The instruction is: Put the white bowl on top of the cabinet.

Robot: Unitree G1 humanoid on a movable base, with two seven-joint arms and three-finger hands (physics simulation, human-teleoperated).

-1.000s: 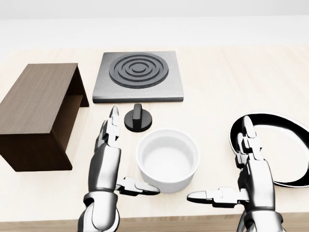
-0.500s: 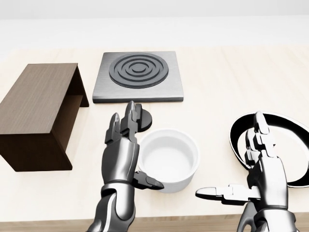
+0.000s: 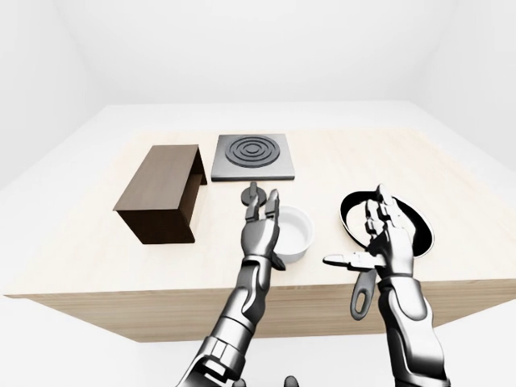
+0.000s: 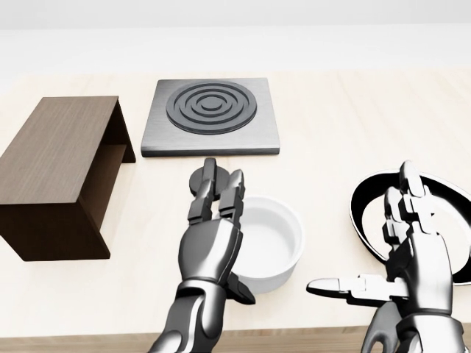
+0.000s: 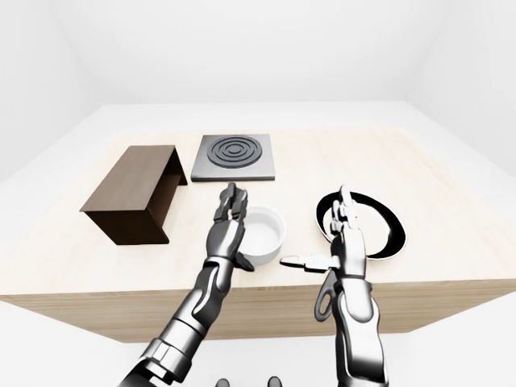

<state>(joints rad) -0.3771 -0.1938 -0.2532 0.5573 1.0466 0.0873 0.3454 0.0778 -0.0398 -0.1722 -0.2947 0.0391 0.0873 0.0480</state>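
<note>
1. Head view: the white bowl (image 4: pixel 266 239) sits on the wooden bench (image 4: pixel 338 132), right of the dark wood cabinet (image 4: pixel 62 173) and below the burner plate (image 4: pixel 212 115).
2. The left hand (image 4: pixel 213 232) stands against the bowl's left wall, fingers straight and spread, not closed.
3. The right hand (image 4: pixel 407 257) hovers spread, over the frying pan (image 4: pixel 449 213), apart from the bowl.
4. Judged step: reaching to grasp. Next, the fingers must close round the rim before lifting leftward onto the cabinet.

Bare table (image 4: pixel 132 287) between cabinet (image 4: pixel 59 173), white bowl (image 4: pixel 268 239); knob (image 4: pixel 206 180) near.
</note>
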